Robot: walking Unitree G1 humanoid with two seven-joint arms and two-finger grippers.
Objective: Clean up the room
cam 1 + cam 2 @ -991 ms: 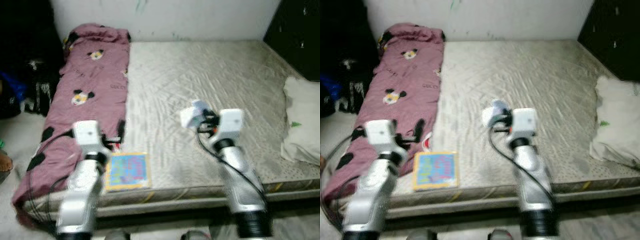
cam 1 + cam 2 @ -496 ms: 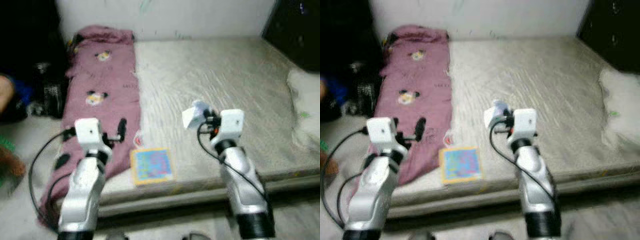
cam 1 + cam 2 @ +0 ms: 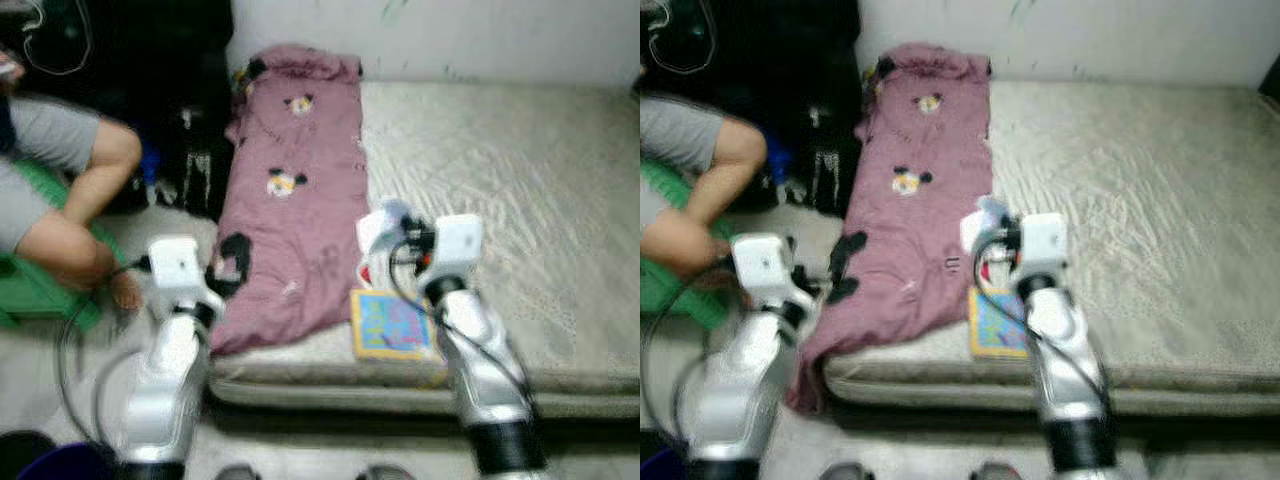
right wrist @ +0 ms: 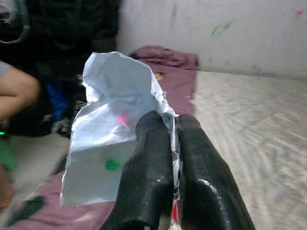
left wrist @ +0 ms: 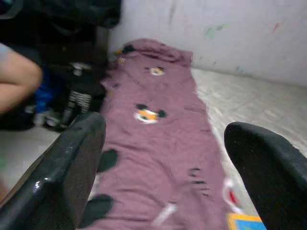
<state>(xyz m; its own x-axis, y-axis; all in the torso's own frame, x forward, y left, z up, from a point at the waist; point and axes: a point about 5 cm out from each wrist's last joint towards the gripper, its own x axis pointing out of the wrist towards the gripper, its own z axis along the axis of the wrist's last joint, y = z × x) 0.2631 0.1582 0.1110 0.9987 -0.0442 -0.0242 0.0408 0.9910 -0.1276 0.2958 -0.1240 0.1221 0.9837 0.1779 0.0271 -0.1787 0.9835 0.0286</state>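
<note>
Crumpled pale wrapper [image 4: 117, 139], perhaps plastic, upright in right pincer [image 4: 173, 128].

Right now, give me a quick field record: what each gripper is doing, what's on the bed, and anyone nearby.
right gripper: shut on the crumpled paper, held up over the bed
left gripper: open, empty, pointing at the maroon blanket
mattress: maroon blanket along its left side, colourful book at the near edge
person: sitting on a green stool left of the bed, legs bent
image quality: head views blurred

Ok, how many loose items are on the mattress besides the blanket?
1: a colourful book at the mattress's near edge, beside the pink blanket. The right gripper holds a wrapper; more may be hidden.
</note>
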